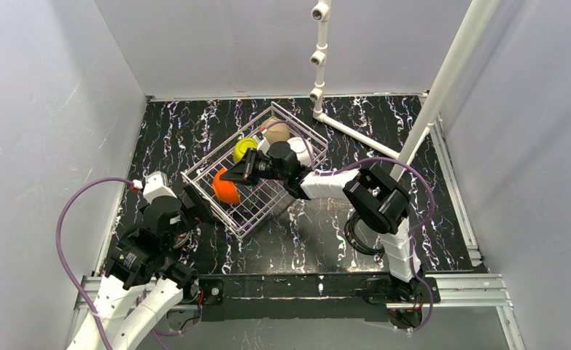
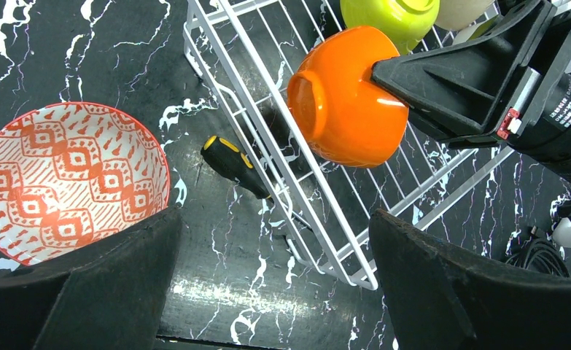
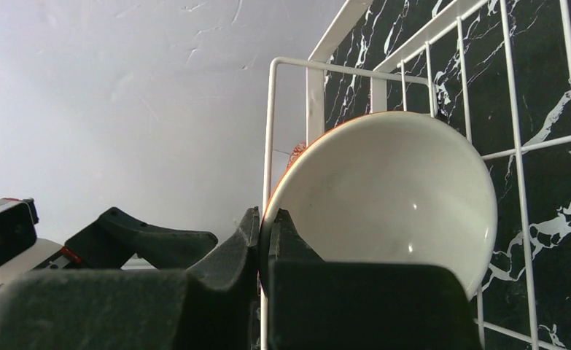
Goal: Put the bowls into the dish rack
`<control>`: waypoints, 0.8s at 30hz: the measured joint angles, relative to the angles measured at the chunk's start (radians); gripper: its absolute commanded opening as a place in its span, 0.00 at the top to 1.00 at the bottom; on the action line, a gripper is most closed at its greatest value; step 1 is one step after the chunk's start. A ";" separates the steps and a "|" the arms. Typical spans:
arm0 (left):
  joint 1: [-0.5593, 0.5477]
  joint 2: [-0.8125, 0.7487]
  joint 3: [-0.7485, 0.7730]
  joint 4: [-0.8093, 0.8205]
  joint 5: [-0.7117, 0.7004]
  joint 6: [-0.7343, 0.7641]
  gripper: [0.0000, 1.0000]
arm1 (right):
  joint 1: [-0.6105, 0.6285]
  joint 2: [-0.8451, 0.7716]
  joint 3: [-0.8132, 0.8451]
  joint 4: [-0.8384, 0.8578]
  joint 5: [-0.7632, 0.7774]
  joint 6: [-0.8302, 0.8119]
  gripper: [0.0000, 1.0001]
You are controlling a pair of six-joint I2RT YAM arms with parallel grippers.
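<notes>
right gripper (image 1: 232, 175) is clamped on the rim of the orange bowl (image 2: 348, 102), holding it tipped sideways at the near-left end of the dish rack (image 1: 264, 205). yellow-green bowl (image 1: 244, 148) and tan bowl (image 1: 275, 131) sit further in. left gripper (image 2: 275, 248) hangs spread wide over the worktop (image 2: 122, 44), red-patterned bowl (image 2: 63, 182) just beside it, outside the rack.

Both arms are showing white shells over black joint housings. The left arm (image 1: 140, 255) is carrying a white block (image 1: 156, 187) with a red tab (image 1: 136, 183) near its wrist, and the right arm (image 1: 373, 200) is showing a bulky black elbow. A purple cable (image 1: 63, 226) is running beside the left one, another (image 1: 413, 179) along the right. The right gripper (image 3: 267, 233) is showing 2 matte black wedge fingers (image 2: 450, 73) and a motor (image 2: 559, 109) with white lettering.
</notes>
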 measured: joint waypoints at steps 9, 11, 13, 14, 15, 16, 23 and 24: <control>0.000 0.000 0.000 0.000 0.000 -0.001 0.02 | -0.027 0.003 -0.020 0.000 -0.002 0.051 0.92; 0.000 0.001 0.000 0.000 0.000 -0.002 0.02 | -0.028 -0.003 -0.019 -0.018 0.003 0.035 0.85; 0.000 0.002 0.000 0.000 0.000 -0.002 0.02 | -0.030 -0.015 -0.019 -0.043 0.011 0.012 0.83; 0.000 0.002 0.000 0.000 0.000 -0.003 0.02 | -0.030 -0.022 -0.019 -0.056 0.014 0.000 0.82; 0.000 0.002 0.000 0.000 0.000 -0.003 0.02 | -0.031 -0.024 -0.020 -0.065 0.016 -0.008 0.82; 0.000 0.002 0.000 0.000 0.000 -0.003 0.02 | -0.033 -0.027 -0.020 -0.072 0.018 -0.016 0.82; 0.000 0.002 0.000 0.000 0.000 -0.003 0.02 | -0.066 -0.047 -0.061 -0.068 0.023 -0.031 0.79; 0.000 0.002 0.000 0.000 0.000 -0.003 0.02 | -0.070 -0.055 -0.073 -0.065 0.026 -0.031 0.78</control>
